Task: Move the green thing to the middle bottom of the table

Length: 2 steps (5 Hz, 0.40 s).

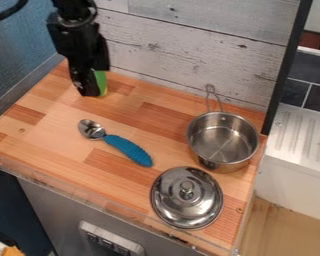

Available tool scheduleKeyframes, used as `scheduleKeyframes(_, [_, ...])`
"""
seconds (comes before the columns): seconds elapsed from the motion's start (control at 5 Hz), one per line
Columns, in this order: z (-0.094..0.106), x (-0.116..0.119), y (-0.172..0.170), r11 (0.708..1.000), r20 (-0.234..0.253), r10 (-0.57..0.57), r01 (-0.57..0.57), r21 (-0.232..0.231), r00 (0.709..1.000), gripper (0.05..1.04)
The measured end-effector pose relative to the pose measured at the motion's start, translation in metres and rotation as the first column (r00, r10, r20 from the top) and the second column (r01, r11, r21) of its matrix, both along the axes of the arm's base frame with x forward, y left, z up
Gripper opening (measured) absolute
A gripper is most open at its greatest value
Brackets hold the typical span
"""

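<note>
Camera view: green thing [101,82], partly behind gripper [89,93], seems light, best pinched mid-body; jaws' state cannot be told.

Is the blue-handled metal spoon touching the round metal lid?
Apart: the camera view shows bare wooden counter between the spoon and the lid.
</note>
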State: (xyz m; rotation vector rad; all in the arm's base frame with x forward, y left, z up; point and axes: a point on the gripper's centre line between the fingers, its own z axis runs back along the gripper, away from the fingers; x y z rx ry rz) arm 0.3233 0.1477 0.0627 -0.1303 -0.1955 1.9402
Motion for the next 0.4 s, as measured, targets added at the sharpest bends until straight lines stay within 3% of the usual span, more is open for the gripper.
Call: scheduleKeyframes(0.4, [-0.016,0.038,0.032,0.993,-0.015,0.108,-0.108,0.046,0.994,1.0])
